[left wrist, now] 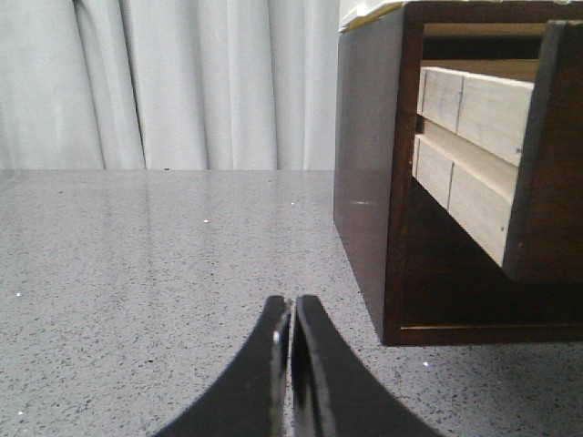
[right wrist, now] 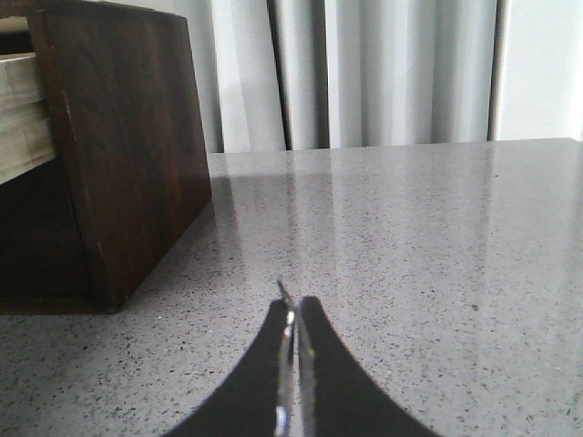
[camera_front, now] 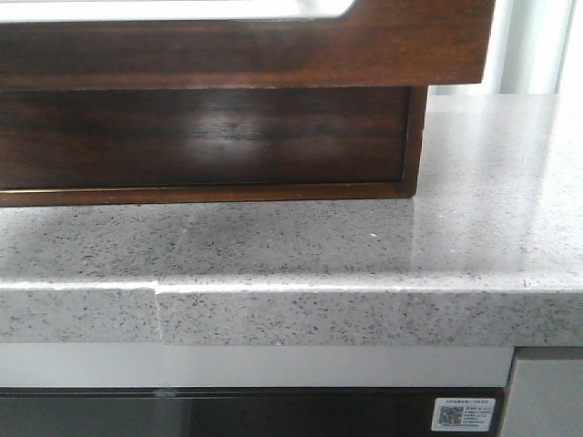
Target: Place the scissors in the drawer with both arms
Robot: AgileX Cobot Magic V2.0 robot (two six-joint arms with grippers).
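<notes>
The drawer (camera_front: pixel 273 50) stands pulled out of a dark wooden cabinet (camera_front: pixel 209 137), its glossy brown front carrying a pale patch along the upper edge. The left wrist view shows the drawer's pale wooden side (left wrist: pixel 474 137) sticking out of the cabinet. My left gripper (left wrist: pixel 291 305) hangs low over the counter beside the cabinet, shut with nothing in it. My right gripper (right wrist: pixel 297 305) is on the cabinet's other side, shut on the scissors (right wrist: pixel 283 293); only a thin metal blade edge and tip show between the fingers. Neither gripper appears in the front view.
The cabinet rests on a grey speckled stone counter (camera_front: pixel 455 246) with a front edge and a seam (camera_front: pixel 157 300). White curtains (right wrist: pixel 383 73) hang behind the counter. The cabinet's dark side wall (right wrist: pixel 127 155) is close to the right gripper.
</notes>
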